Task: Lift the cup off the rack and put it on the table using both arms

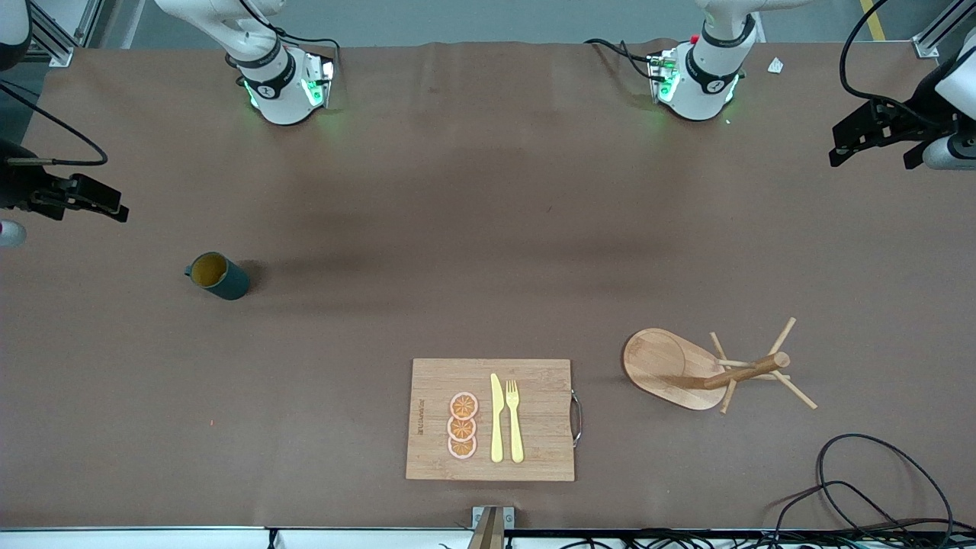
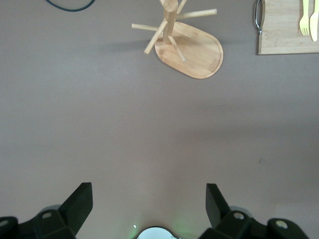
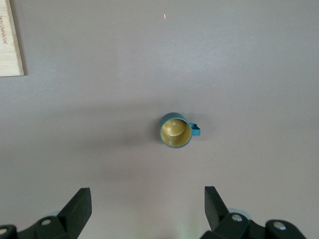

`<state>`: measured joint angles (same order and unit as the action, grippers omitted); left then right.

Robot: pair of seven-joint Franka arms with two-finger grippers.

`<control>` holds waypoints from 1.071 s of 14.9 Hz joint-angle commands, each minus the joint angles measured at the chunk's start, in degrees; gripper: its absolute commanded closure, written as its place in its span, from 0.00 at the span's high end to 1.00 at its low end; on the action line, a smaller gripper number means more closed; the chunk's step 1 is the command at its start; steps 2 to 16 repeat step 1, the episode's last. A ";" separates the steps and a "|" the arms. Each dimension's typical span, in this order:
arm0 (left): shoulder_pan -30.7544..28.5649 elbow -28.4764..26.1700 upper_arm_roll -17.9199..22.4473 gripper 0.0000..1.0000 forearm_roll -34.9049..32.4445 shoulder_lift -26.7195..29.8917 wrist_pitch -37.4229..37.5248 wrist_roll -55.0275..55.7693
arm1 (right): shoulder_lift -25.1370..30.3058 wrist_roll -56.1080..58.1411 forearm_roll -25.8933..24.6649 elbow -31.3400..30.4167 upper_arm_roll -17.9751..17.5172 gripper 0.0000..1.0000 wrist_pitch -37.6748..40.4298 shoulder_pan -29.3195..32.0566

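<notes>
The cup (image 1: 218, 276) stands upright on the counter (image 1: 427, 229), off the rack (image 1: 709, 370) and well apart from it, toward the right arm's end. The right tool (image 3: 144, 209) hangs over the counter near the cup, fingers spread wide and empty. The left tool (image 2: 149, 209) waits high near the rack, equally wide.

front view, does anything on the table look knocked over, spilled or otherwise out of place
Nothing stands out. The cup stands upright on the table toward the right arm's end, with no spill around it. The rack stands on its base with bare pegs. Both the left gripper and the right gripper are open and hold nothing.
</notes>
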<state>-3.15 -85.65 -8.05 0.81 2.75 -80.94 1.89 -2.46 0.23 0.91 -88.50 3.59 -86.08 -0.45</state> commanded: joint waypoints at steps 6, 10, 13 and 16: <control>-0.10 0.66 -0.21 1.00 -0.46 0.23 1.05 -0.66 | -0.35 -0.85 -0.12 1.76 0.01 1.00 4.59 -0.08; -0.10 0.66 -0.21 1.00 -0.46 0.23 1.05 -0.66 | -0.35 -0.85 -0.12 1.76 0.01 1.00 4.59 -0.08; -0.10 0.66 -0.21 1.00 -0.46 0.23 1.05 -0.66 | -0.35 -0.85 -0.12 1.76 0.01 1.00 4.59 -0.08; -0.10 0.66 -0.21 1.00 -0.46 0.23 1.05 -0.66 | -0.35 -0.85 -0.12 1.76 0.01 1.00 4.59 -0.08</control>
